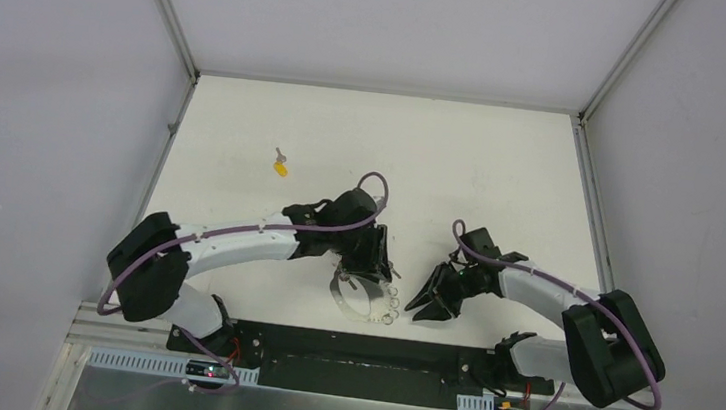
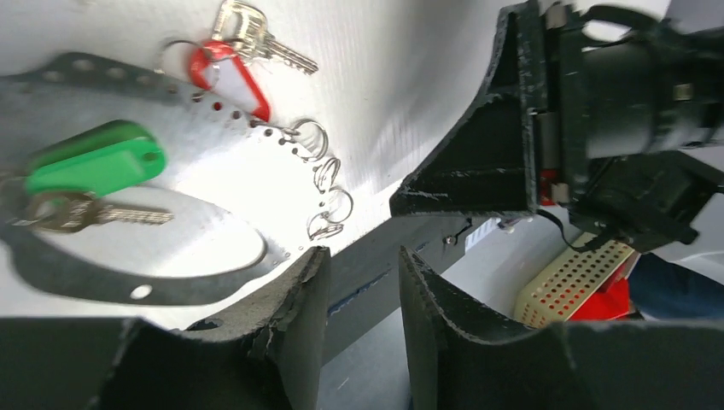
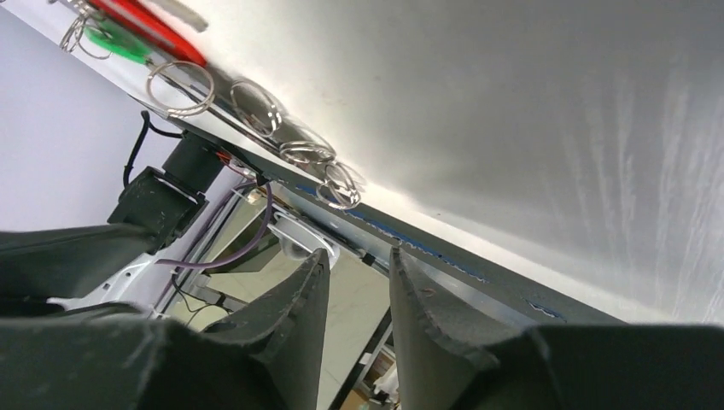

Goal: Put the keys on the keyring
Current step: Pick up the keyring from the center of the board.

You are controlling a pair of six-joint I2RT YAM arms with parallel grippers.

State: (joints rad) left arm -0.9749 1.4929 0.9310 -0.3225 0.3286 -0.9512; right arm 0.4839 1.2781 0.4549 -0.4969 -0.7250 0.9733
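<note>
From the top camera I see the white bench (image 1: 502, 178) with both arms bent inward over its near half, the left arm (image 1: 235, 243) reaching to the middle and the right arm (image 1: 552, 289) angled toward it. The keyring (image 1: 358, 303), a grey perforated loop, lies flat at 6 o'clock from the left wrist and 9 o'clock from the right one.

On my left wrist camera, the left fingers (image 2: 299, 290) stand a narrow gap apart with nothing between them. The right fingers (image 3: 299, 299) are likewise slightly parted and empty.

The green-tagged key (image 2: 94, 158) lies inside the loop at 9 o'clock in that view. The red-tagged key (image 2: 256, 38) lies across the strip at 12 o'clock. I cannot tell whether either is threaded on.

The yellow-tagged key (image 1: 282, 167) sits alone, well apart at 11 o'clock from the left wrist.

Four small split rings (image 2: 329, 175) hang along the strip's edge.
</note>
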